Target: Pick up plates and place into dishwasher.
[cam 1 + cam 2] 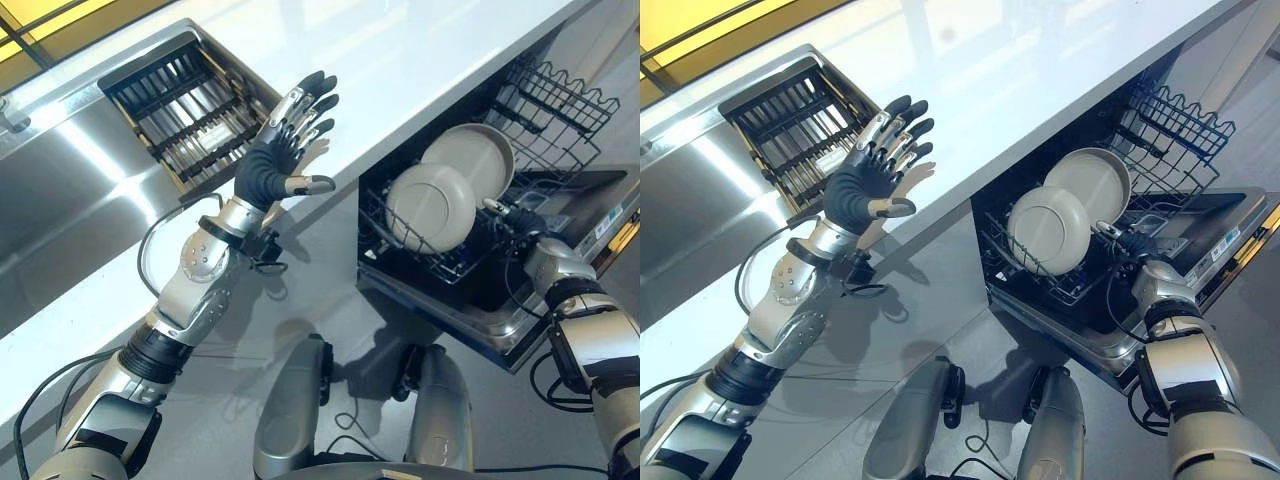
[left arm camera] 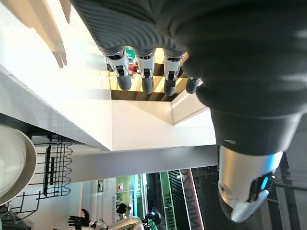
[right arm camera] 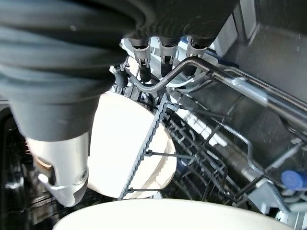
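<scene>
Right of centre in the left eye view, two pale plates point(image 1: 432, 205) point(image 1: 470, 152) stand on edge in the pulled-out lower rack point(image 1: 420, 262) of the open dishwasher point(image 1: 560, 215), the nearer one just in front of the other. Beside them at the rack's right edge is the right hand point(image 1: 512, 217), its fingers open by the rack's wire rim in the wrist view. Upper left of centre, the left hand point(image 1: 285, 140) is raised over the white counter point(image 1: 420, 50) with fingers spread and straight, holding nothing, near a dark slatted drying rack point(image 1: 185, 110) set in the steel sink.

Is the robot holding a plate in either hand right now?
No plate is held. The left hand is open in the air. The right hand is at the dishwasher rack; it is open and grips nothing.
</scene>
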Motion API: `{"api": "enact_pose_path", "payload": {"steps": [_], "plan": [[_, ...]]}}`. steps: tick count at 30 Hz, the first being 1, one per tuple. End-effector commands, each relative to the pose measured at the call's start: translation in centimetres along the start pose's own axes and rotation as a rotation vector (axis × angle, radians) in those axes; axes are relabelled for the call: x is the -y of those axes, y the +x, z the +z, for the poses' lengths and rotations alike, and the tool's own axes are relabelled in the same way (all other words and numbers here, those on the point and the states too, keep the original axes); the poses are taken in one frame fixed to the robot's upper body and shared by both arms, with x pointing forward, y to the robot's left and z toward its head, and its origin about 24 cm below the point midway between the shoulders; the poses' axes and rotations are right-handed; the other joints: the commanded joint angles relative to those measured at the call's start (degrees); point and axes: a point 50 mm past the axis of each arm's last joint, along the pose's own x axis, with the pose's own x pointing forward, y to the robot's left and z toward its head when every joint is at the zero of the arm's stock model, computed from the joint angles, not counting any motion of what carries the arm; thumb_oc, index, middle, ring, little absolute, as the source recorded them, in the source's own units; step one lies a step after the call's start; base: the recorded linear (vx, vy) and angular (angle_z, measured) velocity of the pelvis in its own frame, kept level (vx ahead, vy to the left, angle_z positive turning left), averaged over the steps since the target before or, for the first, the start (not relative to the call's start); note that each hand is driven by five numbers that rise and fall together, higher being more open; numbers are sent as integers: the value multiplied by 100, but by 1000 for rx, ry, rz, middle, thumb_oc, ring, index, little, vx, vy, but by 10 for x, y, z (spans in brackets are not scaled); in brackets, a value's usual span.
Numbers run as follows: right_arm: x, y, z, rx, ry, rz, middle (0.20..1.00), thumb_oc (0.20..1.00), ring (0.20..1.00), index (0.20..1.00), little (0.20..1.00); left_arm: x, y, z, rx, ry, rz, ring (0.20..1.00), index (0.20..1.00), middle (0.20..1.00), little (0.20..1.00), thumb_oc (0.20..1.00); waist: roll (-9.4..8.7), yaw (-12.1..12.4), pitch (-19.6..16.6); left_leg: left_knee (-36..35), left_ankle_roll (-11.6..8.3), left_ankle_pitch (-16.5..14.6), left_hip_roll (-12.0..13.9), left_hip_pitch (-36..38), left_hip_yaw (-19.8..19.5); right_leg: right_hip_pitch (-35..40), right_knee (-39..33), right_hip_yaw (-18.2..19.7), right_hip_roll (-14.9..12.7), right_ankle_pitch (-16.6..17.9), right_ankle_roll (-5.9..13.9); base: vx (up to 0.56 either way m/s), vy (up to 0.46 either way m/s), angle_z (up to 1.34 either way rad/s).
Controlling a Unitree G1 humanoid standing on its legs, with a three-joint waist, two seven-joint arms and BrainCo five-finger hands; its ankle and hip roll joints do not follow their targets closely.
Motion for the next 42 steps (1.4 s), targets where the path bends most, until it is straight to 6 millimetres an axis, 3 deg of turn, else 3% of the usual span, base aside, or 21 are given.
{"api": "enact_pose_path", "payload": {"steps": [1,2,8,12,17,22,27,34,42], "plan": [[-68,1,63,261,81,338,1000,1000,1000,1000,1000,-7,-20,-6,-33,-34,38,1000,1000,1000,1000,1000,35,390,39,-140,556,-528,-222,142,164,461,361,136,117,-861,-278,8,-40,7],[-72,-1,74,288,82,357,1000,1000,1000,1000,1000,-7,-19,-4,-27,-31,24,1000,1000,1000,1000,1000,26,412,31,-218,569,-354,-210,92,194,434,280,56,90,-718,-335,8,-46,6],[-84,-8,114,367,95,413,1000,1000,1000,1000,1000,-3,-14,10,56,-41,-94,1000,1000,1000,1000,1000,-31,530,-82,-350,524,-304,-195,177,136,580,175,-49,77,-710,-337,4,-44,6],[-86,-8,123,343,42,381,1000,1000,1000,1000,1000,-5,-11,12,55,-21,-72,1000,1000,1000,1000,1000,-60,588,-141,-416,509,-264,-172,246,95,690,126,-95,86,-714,-361,38,-30,4],[-84,-12,144,383,64,360,1000,1000,1000,1000,1000,-13,-10,13,57,-31,-29,1000,1000,1000,1000,1000,-63,684,-208,-451,478,-262,-191,301,39,841,36,-171,79,-722,-377,27,-14,2],[-77,-14,150,395,100,335,1000,1000,1000,1000,1000,-15,-13,12,61,-40,-13,1000,1000,1000,1000,1000,-76,734,-239,-421,462,-270,-207,268,25,827,46,-199,58,-729,-372,-28,-3,12],[-56,-11,139,385,84,257,1000,1000,1000,1000,1000,-13,-16,14,86,-37,-30,1000,1000,1000,1000,1000,-110,678,-221,-365,473,-298,-195,241,46,789,66,-168,67,-719,-366,-68,40,3],[-9,-7,96,330,-279,-177,1000,1000,1000,1000,1000,-2,-13,10,115,-27,-15,1000,1000,1000,1000,1000,-233,362,-185,-344,576,-393,-51,369,224,787,-13,51,150,-625,-321,-65,75,0],[22,-20,60,413,-447,-617,1000,1000,1000,1000,1000,13,-9,10,159,-13,3,1000,1000,1000,1000,1000,-308,-91,-110,-381,656,-489,79,540,430,855,-194,336,356,-529,-293,-60,74,-12]]}}
